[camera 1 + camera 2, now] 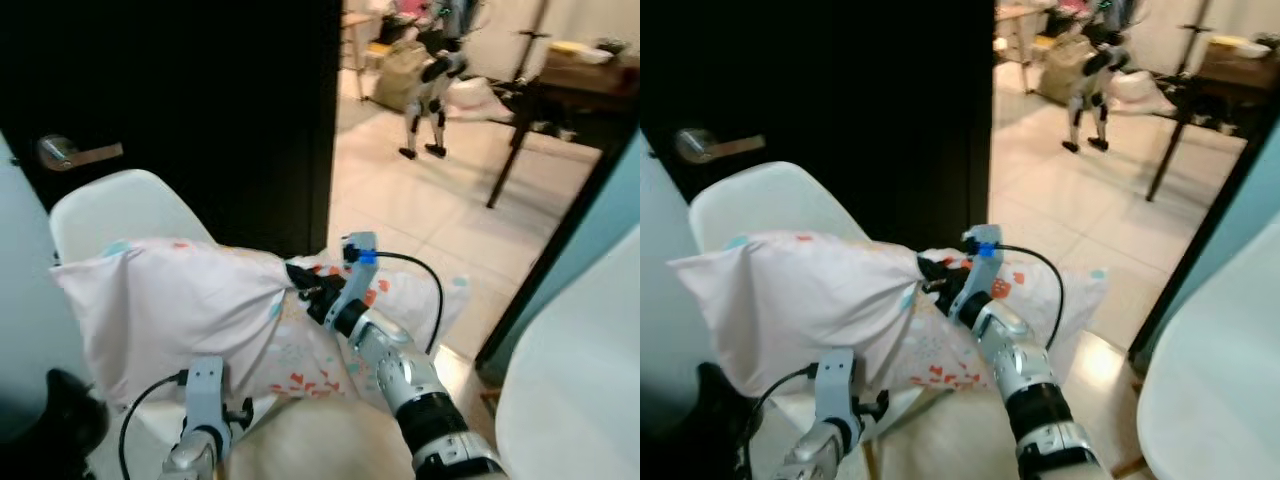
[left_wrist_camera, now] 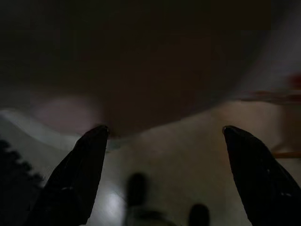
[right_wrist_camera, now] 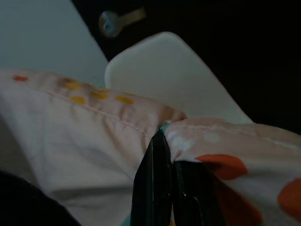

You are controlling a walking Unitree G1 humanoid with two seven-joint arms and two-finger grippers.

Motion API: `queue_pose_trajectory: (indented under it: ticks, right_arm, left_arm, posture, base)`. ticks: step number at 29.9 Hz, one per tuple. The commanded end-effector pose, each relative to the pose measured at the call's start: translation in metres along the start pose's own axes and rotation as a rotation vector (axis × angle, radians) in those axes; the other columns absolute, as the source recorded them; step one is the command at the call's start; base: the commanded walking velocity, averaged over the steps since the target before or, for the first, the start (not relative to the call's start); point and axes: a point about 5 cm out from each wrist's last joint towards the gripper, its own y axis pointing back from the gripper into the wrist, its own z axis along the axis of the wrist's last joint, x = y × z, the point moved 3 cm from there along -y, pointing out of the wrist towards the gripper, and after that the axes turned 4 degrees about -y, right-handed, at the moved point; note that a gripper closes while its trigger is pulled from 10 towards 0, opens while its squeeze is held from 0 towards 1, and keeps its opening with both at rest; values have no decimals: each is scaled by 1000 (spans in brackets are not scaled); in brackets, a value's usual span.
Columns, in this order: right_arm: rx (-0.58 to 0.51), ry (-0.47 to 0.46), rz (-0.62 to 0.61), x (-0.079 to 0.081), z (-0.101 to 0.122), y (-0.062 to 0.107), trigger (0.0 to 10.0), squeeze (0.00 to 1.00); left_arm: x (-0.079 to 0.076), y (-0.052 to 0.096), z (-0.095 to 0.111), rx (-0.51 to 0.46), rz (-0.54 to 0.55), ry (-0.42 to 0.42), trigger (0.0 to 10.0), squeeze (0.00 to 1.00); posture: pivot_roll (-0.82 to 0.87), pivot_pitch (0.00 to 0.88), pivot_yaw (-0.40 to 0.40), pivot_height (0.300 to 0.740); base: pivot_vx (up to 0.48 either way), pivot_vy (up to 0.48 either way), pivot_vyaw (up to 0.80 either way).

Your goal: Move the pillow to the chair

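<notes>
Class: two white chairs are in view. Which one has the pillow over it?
The chair by the dark door; the pillow covers its seat, right claw pinching it.

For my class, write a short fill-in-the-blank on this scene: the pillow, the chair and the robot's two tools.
1. The right tool is shut on the ____, pinching a fold of its fabric.
2. The pillow hangs in front of a ____ chair.
3. The left tool sits beneath the pillow with its fingers ____.
4. Behind the chair, a metal handle is fixed to a dark ____.

Missing words: pillow; white; open; door
</notes>
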Motion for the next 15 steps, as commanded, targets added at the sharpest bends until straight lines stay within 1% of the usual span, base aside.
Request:
queue_pose_trajectory:
  ticks: [1,3,6,7,8,9,10,11,12,15]
  right_arm:
    - [-77,51,56,13,20,-9,10000,0]
    - [-71,69,63,15,20,-11,10000,0]
    - [-49,126,79,18,17,-12,10000,0]
    - [-49,126,79,18,17,-12,10000,0]
    - [-41,143,83,19,15,-13,10000,0]
    - [-24,184,88,20,13,-14,10000,0]
    - [-24,184,88,20,13,-14,10000,0]
    - [-4,229,86,20,9,-15,10000,0]
    - [-4,229,86,20,9,-15,10000,0]
    - [16,281,60,18,5,-16,10000,0]
  left_arm:
    - [2,1,-3,11,-5,-1,10000,0]
    - [-4,1,-4,12,-36,-15,10000,0]
    - [-10,2,-6,13,-68,-29,10000,0]
    - [-10,2,-6,13,-68,-29,10000,0]
    - [-11,2,-6,13,-73,-34,10000,0]
    - [-12,2,-6,14,-80,-39,10000,0]
    - [-12,2,-6,14,-80,-39,10000,0]
    - [-12,2,-7,14,-82,-41,10000,0]
    - [-12,2,-7,14,-82,-41,10000,0]
    - [-13,2,-7,15,-84,-42,10000,0]
  posture:
    - [96,0,-52,740]
    - [97,0,-51,740]
    - [98,0,-51,740]
    - [98,0,-51,740]
    - [98,0,-51,740]
    - [100,0,-53,740]
    - [100,0,-53,740]
    - [101,0,-54,740]
    - [101,0,-54,740]
    - [104,0,-58,740]
  base:
    - [0,0,769]
    - [0,0,769]
    - [0,0,769]
    - [0,0,769]
    - [0,0,769]
    - [0,0,769]
    - [0,0,769]
    - [0,0,769]
    - [0,0,769]
    - [0,0,763]
